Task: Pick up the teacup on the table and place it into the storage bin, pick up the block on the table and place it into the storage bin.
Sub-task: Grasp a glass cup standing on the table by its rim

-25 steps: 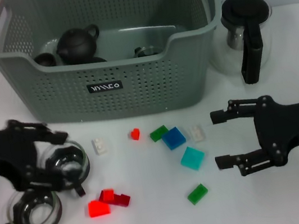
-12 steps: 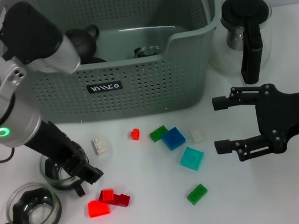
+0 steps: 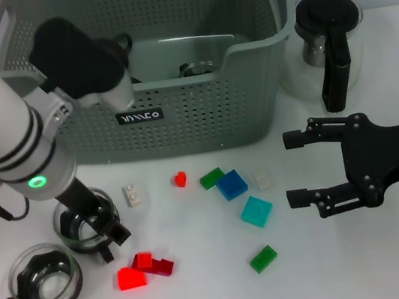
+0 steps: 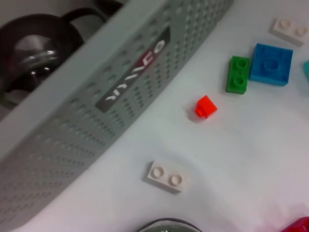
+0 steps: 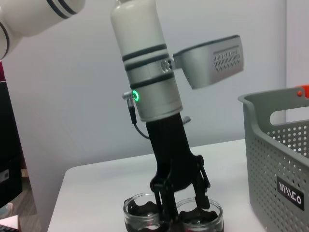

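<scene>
Left gripper (image 3: 94, 225) points straight down over the nearer-to-bin teacup (image 3: 80, 223); its fingers straddle the glass rim, but whether they actually pinch it cannot be told; a second teacup (image 3: 44, 279) stands just beside it. Right gripper (image 3: 302, 167) hovers with jaws spread, empty, near the cyan block (image 3: 256, 211) (loose bricks lie scattered before the storage bin (image 3: 178, 107)).

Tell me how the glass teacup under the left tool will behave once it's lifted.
The teacup looks like clear glass, so it is probably rigid, smooth and somewhat slippery for the left tool, which straddles its rim. It likely chips or cracks if knocked against the second cup close beside it or the storage bin. Its side handle may tilt it slightly.
</scene>
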`<action>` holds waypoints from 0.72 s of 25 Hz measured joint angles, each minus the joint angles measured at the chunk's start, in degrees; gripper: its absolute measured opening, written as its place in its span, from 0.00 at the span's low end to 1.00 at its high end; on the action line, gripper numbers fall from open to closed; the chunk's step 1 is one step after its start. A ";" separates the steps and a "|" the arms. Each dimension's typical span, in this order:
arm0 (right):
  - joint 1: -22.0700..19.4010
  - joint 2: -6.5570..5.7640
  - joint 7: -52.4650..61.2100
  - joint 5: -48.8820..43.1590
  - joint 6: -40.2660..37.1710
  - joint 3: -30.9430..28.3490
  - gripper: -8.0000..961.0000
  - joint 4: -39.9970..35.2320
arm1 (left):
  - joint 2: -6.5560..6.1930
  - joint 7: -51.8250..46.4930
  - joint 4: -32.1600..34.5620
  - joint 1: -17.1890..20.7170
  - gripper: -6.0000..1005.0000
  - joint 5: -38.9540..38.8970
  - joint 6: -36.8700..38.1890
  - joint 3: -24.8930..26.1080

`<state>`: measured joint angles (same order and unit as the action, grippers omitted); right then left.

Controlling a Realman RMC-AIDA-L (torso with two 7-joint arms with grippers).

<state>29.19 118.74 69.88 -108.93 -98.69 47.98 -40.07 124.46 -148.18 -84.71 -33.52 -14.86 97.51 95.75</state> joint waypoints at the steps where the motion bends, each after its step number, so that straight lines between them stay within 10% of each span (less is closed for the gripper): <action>1: -0.02 0.02 -0.01 -0.01 0.00 0.01 0.95 0.00 | 0.00 -0.45 0.52 0.15 0.74 0.09 -0.73 -0.98; 18: 0.02 0.09 0.35 -0.20 -0.13 0.07 0.95 0.67 | -0.01 -5.66 10.66 -1.04 0.60 0.55 -8.54 -4.96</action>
<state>29.21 118.83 70.22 -109.13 -98.82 48.05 -39.40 124.46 -153.83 -74.05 -34.56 -14.31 88.97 90.79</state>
